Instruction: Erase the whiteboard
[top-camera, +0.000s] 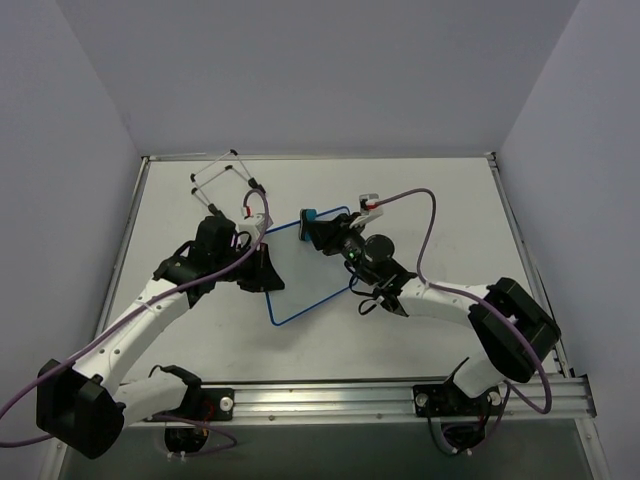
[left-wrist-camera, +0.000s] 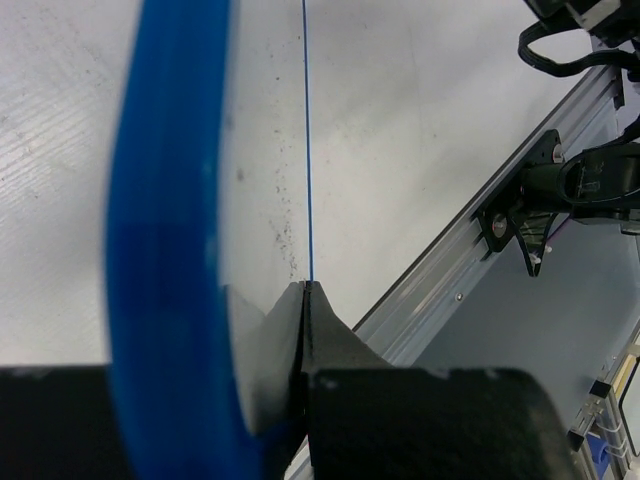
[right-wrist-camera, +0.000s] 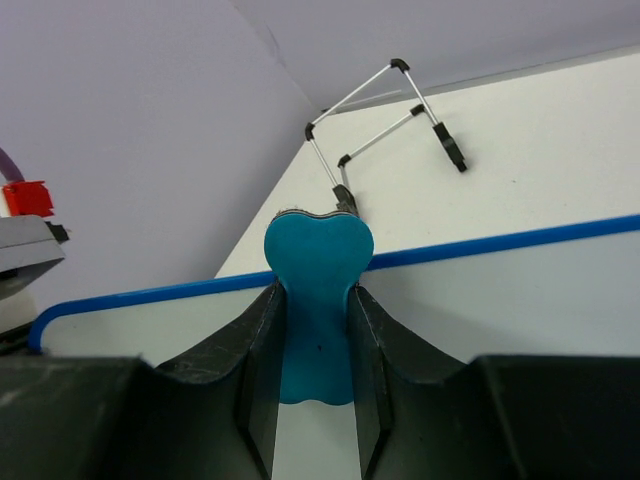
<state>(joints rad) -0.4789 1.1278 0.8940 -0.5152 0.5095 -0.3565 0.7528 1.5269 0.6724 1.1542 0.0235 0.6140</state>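
At table centre, we judged the whiteboard (top-camera: 312, 275) light, stiff, slick-faced; left gripper (top-camera: 268, 274) clamped its frame edge, right gripper (top-camera: 320, 232) pinched the eraser (right-wrist-camera: 318, 260).

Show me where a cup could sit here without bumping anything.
Bare: the table far right, beyond the right arm, and the near strip between whiteboard and rail. Crowded: the middle, around the left gripper and right gripper, and far left by the easel stand.
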